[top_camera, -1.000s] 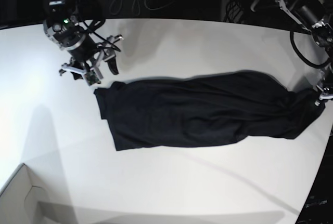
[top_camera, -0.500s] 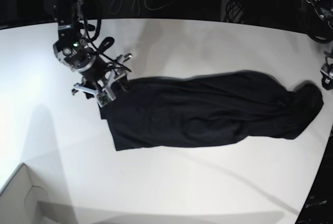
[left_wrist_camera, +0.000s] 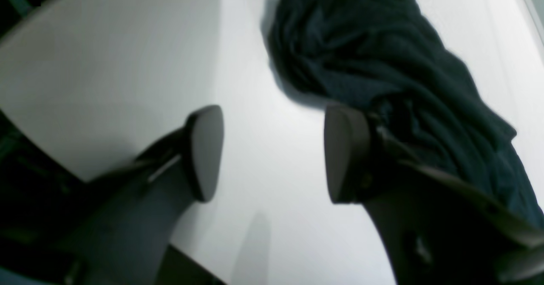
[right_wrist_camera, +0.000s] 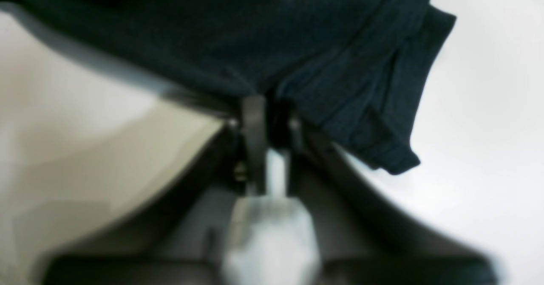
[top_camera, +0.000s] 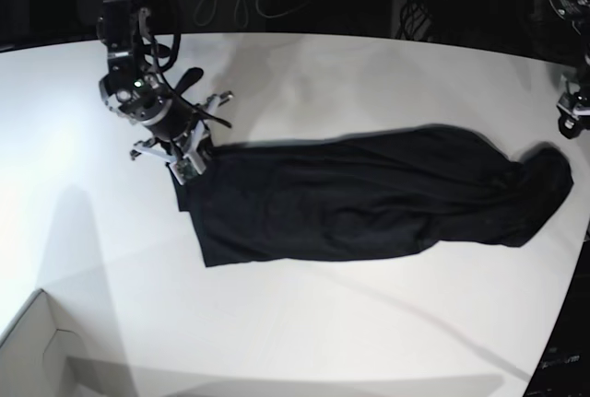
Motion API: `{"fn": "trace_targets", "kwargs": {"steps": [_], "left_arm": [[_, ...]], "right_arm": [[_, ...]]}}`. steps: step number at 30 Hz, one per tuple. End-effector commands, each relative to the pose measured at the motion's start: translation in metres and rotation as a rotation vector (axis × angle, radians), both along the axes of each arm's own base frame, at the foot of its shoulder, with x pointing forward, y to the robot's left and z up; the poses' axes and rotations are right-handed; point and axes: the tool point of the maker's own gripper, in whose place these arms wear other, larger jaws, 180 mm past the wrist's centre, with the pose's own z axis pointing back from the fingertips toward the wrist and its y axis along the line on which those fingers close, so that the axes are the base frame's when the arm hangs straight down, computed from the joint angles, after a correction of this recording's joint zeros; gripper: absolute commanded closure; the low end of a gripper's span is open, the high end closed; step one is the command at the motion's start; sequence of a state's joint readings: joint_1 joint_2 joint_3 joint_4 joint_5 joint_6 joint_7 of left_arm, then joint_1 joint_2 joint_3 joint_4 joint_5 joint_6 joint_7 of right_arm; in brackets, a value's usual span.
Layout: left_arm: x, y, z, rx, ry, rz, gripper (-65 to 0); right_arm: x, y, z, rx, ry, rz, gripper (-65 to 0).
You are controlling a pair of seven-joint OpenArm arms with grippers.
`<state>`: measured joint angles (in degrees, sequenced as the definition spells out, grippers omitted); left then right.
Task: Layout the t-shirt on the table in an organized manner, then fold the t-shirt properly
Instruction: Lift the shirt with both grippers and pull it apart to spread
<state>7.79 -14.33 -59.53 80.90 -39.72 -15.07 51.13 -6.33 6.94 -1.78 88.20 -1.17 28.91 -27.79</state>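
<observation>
The t-shirt lies as a long, bunched roll across the middle of the worktop, not yet spread flat. A second ago the right gripper hung apart just off the shirt's corner; it has since come down onto that corner and its jaws have come together on the cloth. The left gripper has done the reverse: it was pinching the far end of the roll and now stands clear of it with jaws apart and nothing between them, so that end has slumped into a rounded lump. My reading is that layout is only beginning, with one corner taken for a pull. The right wrist view shows hem fabric pinched between the closed fingers, which the base view is too coarse to confirm; the left wrist view shows bare worktop between the open fingertips, with the crumpled end just beside one.
</observation>
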Motion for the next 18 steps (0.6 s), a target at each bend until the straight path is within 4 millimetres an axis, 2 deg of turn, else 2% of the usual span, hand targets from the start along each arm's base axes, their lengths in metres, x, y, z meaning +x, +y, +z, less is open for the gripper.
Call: {"fn": "trace_targets", "kwargs": {"steps": [1,4,10,14,18], "left_arm": [[0.006,0.011,0.018,0.043,-0.040,-0.003,-36.3],[0.007,0.002,0.013,0.022,-0.041,-0.005,-36.2],[0.008,-0.015,0.001,-0.027,-0.048,-0.003,-36.2],[0.007,-0.024,-0.005,-0.050,-0.045,-0.003,-36.2],[0.013,-0.044,-0.014,-0.078,-0.014,-0.063,-36.2]], "right_arm": [[0.002,0.001,0.012,0.017,-0.044,0.003,0.0],[-0.015,0.005,0.022,0.018,-0.061,0.015,0.0],[-0.062,0.021,0.038,0.036,-0.062,0.053,0.0],[-0.099,0.054,0.040,0.080,-0.021,0.137,0.0],[-0.129,0.079,0.038,0.124,0.029,0.196,0.0]]}}
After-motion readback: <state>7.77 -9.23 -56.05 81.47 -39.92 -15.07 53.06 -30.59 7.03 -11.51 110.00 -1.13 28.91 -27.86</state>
